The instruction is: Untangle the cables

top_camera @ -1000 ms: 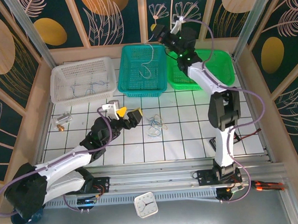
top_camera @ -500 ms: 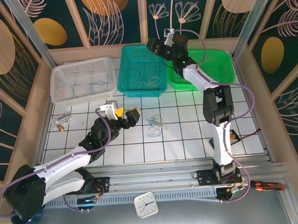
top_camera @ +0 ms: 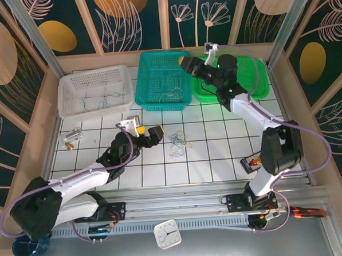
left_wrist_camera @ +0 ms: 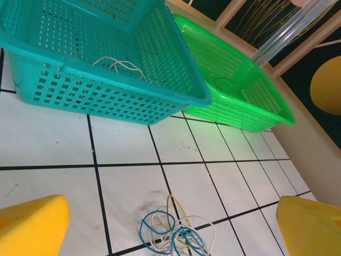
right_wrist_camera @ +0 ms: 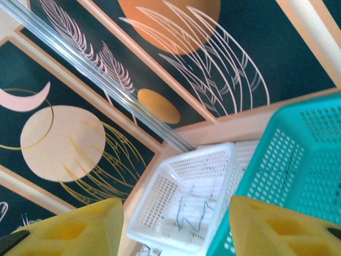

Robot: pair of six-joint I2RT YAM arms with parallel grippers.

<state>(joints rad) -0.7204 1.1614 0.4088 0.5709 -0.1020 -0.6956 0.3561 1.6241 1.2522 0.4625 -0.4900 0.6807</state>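
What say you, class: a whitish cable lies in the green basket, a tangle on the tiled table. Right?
Not quite: the whitish cable lies in the teal basket, as the left wrist view shows. The tangle is on the tiled table.

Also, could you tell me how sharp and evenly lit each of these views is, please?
Top external: evenly lit and sharp, the cables faint against the white tiles. Left wrist: teal basket and cables crisp, the near yellow fingers soft. Right wrist: hazy and soft throughout, the white basket smeared, the view tilted.
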